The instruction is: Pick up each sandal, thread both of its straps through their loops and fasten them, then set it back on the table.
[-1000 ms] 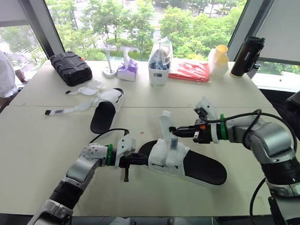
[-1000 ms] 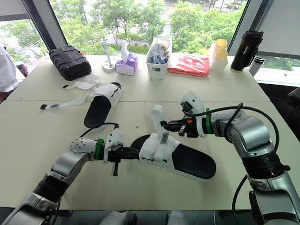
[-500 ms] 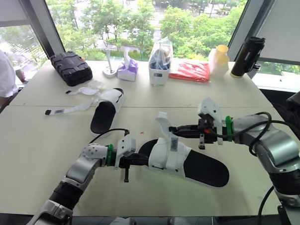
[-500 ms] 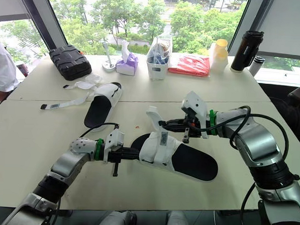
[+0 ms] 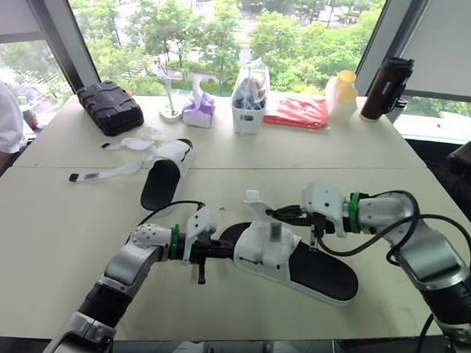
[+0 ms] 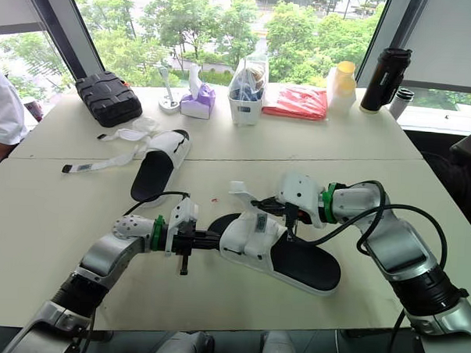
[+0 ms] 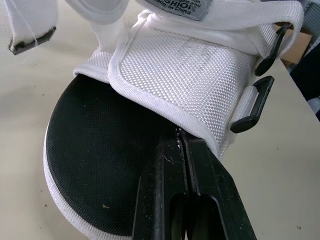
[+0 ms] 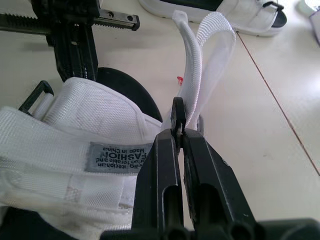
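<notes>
- The near sandal (image 5: 290, 257), white mesh upper over black footbed, lies on the table (image 5: 62, 216) right of the second sandal (image 5: 164, 173).
- Left gripper (image 5: 226, 252) pinches its toe-end mesh edge.
- Right gripper (image 5: 274, 216) clamps its upright strap (image 8: 207, 65).

The near sandal (image 5: 260, 244) (black footbed, white mesh upper) lies mid-worktop (image 5: 54, 223), toe to the left, one strap (image 5: 257, 213) standing up unfastened. The far sandal (image 5: 163, 177) lies farther left, its straps (image 5: 103, 171) splayed leftward.
</notes>
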Action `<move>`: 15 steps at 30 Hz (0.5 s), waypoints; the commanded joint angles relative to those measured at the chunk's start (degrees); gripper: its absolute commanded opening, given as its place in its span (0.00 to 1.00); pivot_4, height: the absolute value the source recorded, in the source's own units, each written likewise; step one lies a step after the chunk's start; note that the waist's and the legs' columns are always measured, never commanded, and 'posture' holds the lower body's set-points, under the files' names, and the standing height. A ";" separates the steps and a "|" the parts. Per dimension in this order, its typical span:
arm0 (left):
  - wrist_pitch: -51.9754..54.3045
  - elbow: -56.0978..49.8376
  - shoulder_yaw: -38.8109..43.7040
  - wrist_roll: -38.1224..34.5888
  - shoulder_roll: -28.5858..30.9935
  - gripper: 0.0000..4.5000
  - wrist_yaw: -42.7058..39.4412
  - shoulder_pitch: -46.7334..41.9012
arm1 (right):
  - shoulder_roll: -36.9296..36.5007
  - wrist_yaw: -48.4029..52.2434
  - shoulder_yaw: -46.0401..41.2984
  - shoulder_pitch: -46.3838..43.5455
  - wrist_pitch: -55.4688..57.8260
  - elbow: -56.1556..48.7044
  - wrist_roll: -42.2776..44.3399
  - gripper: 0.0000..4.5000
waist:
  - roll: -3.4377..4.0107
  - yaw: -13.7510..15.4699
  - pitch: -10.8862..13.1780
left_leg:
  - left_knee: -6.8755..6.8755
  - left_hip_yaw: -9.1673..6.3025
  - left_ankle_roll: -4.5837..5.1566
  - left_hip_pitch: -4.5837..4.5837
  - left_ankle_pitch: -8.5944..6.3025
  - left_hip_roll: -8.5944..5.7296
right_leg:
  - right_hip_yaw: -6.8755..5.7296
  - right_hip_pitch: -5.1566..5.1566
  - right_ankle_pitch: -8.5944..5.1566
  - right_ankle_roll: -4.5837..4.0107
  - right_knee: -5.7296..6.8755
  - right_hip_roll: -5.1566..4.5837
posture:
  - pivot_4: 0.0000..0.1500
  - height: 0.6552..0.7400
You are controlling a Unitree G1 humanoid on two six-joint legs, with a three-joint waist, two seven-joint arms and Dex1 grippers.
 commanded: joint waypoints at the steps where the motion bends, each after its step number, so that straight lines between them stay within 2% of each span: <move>1: 1.88 2.23 -3.58 2.50 0.91 0.00 -0.29 1.95 | 0.92 0.06 0.35 0.72 0.35 0.02 -0.81 0.02 | 0.01 -0.03 -0.02 | 0.00 0.00 0.00 0.02 0.00 0.00 | 0.00 0.01 0.00 0.00 0.00 0.00 | 1.00 1.00; 3: 1.35 2.35 -3.89 2.90 1.23 0.00 -0.47 2.07 | 1.46 0.02 -0.20 0.44 0.84 0.46 -0.58 0.02 | 0.02 -0.03 -0.03 | 0.00 0.00 0.00 0.02 0.00 0.00 | 0.01 0.01 0.00 -0.01 0.00 0.00 | 1.00 1.00; 4: 1.20 2.34 -3.98 2.99 1.33 0.00 -0.54 2.17 | 1.77 0.06 -0.60 0.18 1.49 0.57 -0.07 0.08 | 0.02 -0.03 -0.03 | 0.00 0.00 0.00 0.02 0.00 0.01 | 0.01 0.01 0.00 -0.01 0.00 0.00 | 1.00 1.00; 7: 1.06 2.10 -4.11 3.05 1.48 0.00 -0.55 2.47 | 2.17 -0.21 -1.23 -0.42 2.52 0.40 -0.13 0.32 | 0.04 -0.03 -0.05 | 0.00 0.00 0.00 0.02 0.00 0.01 | 0.01 0.01 0.00 -0.01 0.00 0.01 | 1.00 1.00; 10: 0.90 1.80 -4.33 3.23 1.66 0.00 -0.57 2.81 | 2.70 -0.40 -1.84 -0.90 3.44 0.52 0.36 0.65 | 0.04 -0.03 -0.05 | 0.00 -0.01 0.00 0.02 0.00 0.01 | 0.01 0.01 0.00 -0.02 0.00 0.01 | 1.00 1.00; 15: 0.58 1.58 -4.64 3.50 1.72 0.00 -0.47 3.04 | 3.11 -0.06 -3.44 -1.37 7.40 -0.10 3.18 0.65 | 0.05 -0.05 -0.06 | -0.01 -0.01 0.00 0.02 0.00 0.02 | 0.01 0.01 0.00 -0.02 0.00 0.02 | 1.00 1.00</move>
